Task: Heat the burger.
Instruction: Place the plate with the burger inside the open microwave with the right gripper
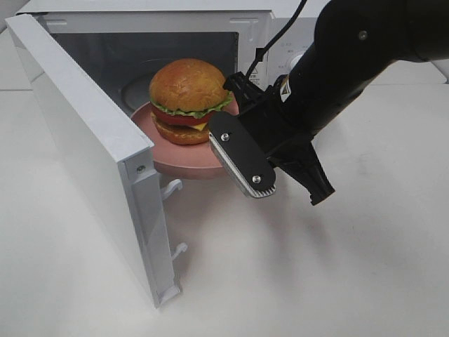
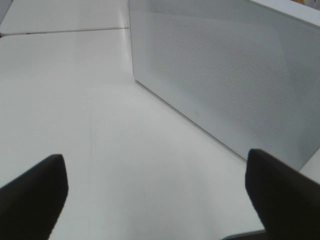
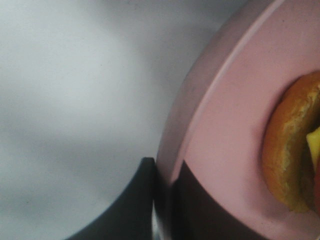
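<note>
While the microwave (image 1: 140,6) stands at the top of the high view with its door (image 1: 84,133) swung wide toward the lower left, the burger (image 1: 188,100) sits at the mouth of the oven, just above the centre of the frame. It is small and round, with a domed golden-brown bun on top that has a slightly mottled, glossy crust. Below the bun come a frilled green leaf, a red layer, a yellow corner of cheese and a second brown bun half. It rests upright on a round pink plate (image 1: 179,167), whose near rim juts out past the opening. Whether the plate touches the oven floor cannot be told. The right gripper (image 1: 228,151) reaches in from the upper right and is clamped on the plate's right-hand rim. The right wrist view shows the pink edge pinched between two dark fingers (image 3: 135,205), with the brown bun close beside them. The left gripper (image 2: 155,167) hangs over the white table (image 2: 100,125) with its jaws spread wide and nothing between them, near a white dotted panel (image 2: 225,75).
</note>
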`<state>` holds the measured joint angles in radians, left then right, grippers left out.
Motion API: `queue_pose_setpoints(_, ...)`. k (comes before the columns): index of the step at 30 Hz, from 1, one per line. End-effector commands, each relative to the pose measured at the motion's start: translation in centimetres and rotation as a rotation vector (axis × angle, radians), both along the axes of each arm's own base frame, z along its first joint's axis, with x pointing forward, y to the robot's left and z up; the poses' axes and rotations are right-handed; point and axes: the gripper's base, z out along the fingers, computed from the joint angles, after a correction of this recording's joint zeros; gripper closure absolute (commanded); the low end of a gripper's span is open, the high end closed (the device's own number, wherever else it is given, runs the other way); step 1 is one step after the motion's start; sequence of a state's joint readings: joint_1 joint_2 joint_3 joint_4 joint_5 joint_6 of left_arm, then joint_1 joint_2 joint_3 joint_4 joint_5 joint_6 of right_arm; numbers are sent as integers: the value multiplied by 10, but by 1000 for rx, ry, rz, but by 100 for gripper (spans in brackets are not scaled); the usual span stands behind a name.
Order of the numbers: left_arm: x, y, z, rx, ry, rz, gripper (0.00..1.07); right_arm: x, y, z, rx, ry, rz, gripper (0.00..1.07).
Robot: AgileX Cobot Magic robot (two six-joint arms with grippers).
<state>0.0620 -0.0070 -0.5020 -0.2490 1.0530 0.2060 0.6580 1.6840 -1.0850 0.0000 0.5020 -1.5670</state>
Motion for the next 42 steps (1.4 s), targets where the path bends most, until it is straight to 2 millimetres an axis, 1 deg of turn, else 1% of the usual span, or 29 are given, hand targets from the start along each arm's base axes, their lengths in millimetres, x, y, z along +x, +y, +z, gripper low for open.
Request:
queue_pose_setpoints(1,-2,0,0,-3,-29,3,18,12,10,9,46,-59,1,107)
queue_pose_setpoints(8,-2,0,0,-3,-29,3,18,24,20,7,40,-50,0,107)
queue_pose_setpoints(11,-2,0,0,-3,-29,3,18,34,27,4,42,-44,-9,107)
queue_pose_setpoints(18,-2,0,0,-3,-29,3,18,47,37,3,52,-48,-30,107)
queue_pose_setpoints(20,-2,0,0,-3,-29,3,18,54,42,2,55,-51,-38,107)
queue_pose_setpoints(21,-2,0,0,-3,-29,3,18,54,42,2,55,-51,-38,107)
queue_pose_setpoints(23,-2,0,0,-3,-29,3,18,62,48,-1,59,-53,-42,107)
queue_pose_setpoints(26,-2,0,0,-3,-29,3,18,64,49,-1,61,-54,-47,107)
queue_pose_setpoints(28,-2,0,0,-3,-29,3,18,75,55,-1,79,-68,-80,107)
queue_pose_setpoints(29,-2,0,0,-3,-29,3,18,75,55,-1,79,-68,-80,107)
queue_pose_setpoints(31,-2,0,0,-3,-29,3,18,83,59,-3,80,-78,-100,107)
queue_pose_setpoints(34,-2,0,0,-3,-29,3,18,86,61,-5,81,-80,-107,107)
queue_pose_setpoints(36,-2,0,0,-3,-29,3,18,96,66,-10,79,-92,-140,107)
queue_pose_setpoints(41,-2,0,0,-3,-29,3,18,105,73,-15,93,-94,-169,107)
queue_pose_setpoints(42,-2,0,0,-2,-29,4,18,110,75,-16,99,-102,-190,107)
